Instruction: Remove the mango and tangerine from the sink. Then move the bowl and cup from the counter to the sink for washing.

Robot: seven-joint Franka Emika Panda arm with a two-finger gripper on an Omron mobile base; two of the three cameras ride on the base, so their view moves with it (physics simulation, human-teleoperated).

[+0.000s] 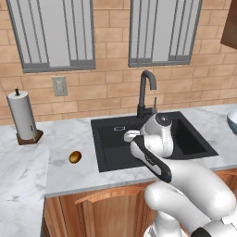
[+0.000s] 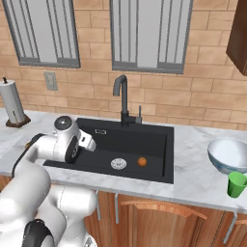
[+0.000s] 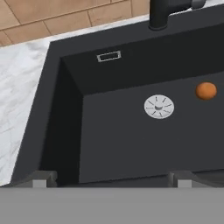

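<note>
Brick wall and two shuttered windows back a white marble counter (image 1: 65,171) with a black sink (image 2: 159,140) set into it. On the counter at the sink's nine o'clock, about midway between the front edge and the wall, lies the mango (image 1: 75,157), so that fruit looks already dealt with. Down in the basin the tangerine (image 3: 206,91) sits just at three o'clock of the silver drain (image 3: 159,106), close to it but apart. Well off at the sink's three o'clock, the bowl (image 2: 228,154) stands on the counter with the green cup (image 2: 237,184) just in front of it, both untouched.

Over the sink's left half, the claw (image 3: 111,177) hangs with its jaws spread wide and nothing between them; the tangerine lies far toward the hand view's two o'clock, not lined up with the tips.

By my reckoning the tangerine is the next target, and the risks come from its shape and place. A round fruit on a smooth basin floor may roll if one finger reaches it first, perhaps toward the drain. Reaching deep could also bring the wrist against the sink rim or the black tap (image 1: 147,92) behind.
</note>
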